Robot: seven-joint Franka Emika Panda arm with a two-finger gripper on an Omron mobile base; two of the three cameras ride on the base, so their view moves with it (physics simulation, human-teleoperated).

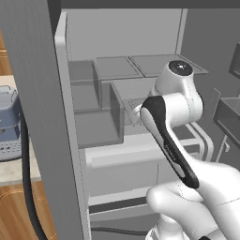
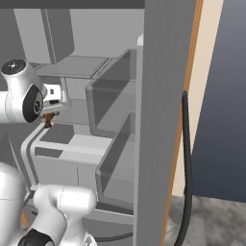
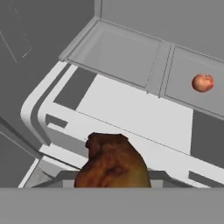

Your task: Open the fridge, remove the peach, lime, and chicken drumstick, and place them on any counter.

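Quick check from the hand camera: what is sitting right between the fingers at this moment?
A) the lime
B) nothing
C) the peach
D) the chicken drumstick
D: the brown chicken drumstick sits at the fingers, while the peach lies apart on a fridge shelf.

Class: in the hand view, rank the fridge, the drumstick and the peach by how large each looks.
1. Fridge, the biggest.
2. Drumstick, though it sits nearest the camera, so its size is exaggerated.
3. Peach, small and farther back.
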